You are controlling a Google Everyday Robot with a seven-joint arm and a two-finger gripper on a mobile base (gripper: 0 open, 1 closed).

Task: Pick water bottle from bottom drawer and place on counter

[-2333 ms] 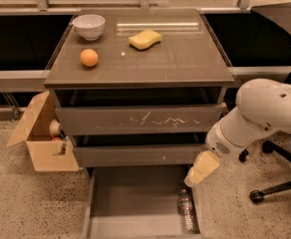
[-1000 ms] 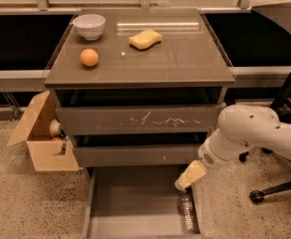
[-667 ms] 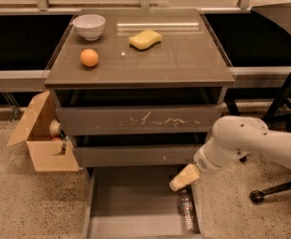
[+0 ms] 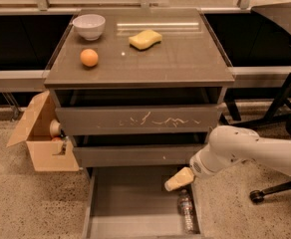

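**Gripper low over the open bottom drawer, bottle on the drawer floor**

The three-drawer cabinet (image 4: 138,133) fills the middle of the camera view, standing on speckled floor (image 4: 31,208). Its worktop (image 4: 185,59) is a glossy grey-brown slab.

My white arm (image 4: 250,151) comes in from the right edge and bends down past the cabinet's lower right corner.

The bottom drawer (image 4: 128,203) is pulled out toward the camera and shows its smooth grey floor. Above it sit the plain middle drawer front (image 4: 130,155) and the top drawer front (image 4: 135,119), which has white scratches.

An open cardboard box (image 4: 43,151) stands on the floor just left of the cabinet, with something in it that I cannot make out. A dark chair base (image 4: 280,103) is at the far right.

On the worktop:
- The yellow sponge (image 4: 145,39) lies near the back centre.
- The white bowl (image 4: 89,26) is at the back left.
- The orange (image 4: 89,58) is in front of the bowl, apart from it.

The water bottle (image 4: 186,210) lies lengthwise on the bottom drawer's floor, against its right wall.

My gripper (image 4: 179,179), tan-coloured, hangs over the drawer's back right part. It is just above the bottle's far end and slightly left of it. It looks clear of the bottle and holds nothing that I can see. I cannot tell whether it is apart or together.
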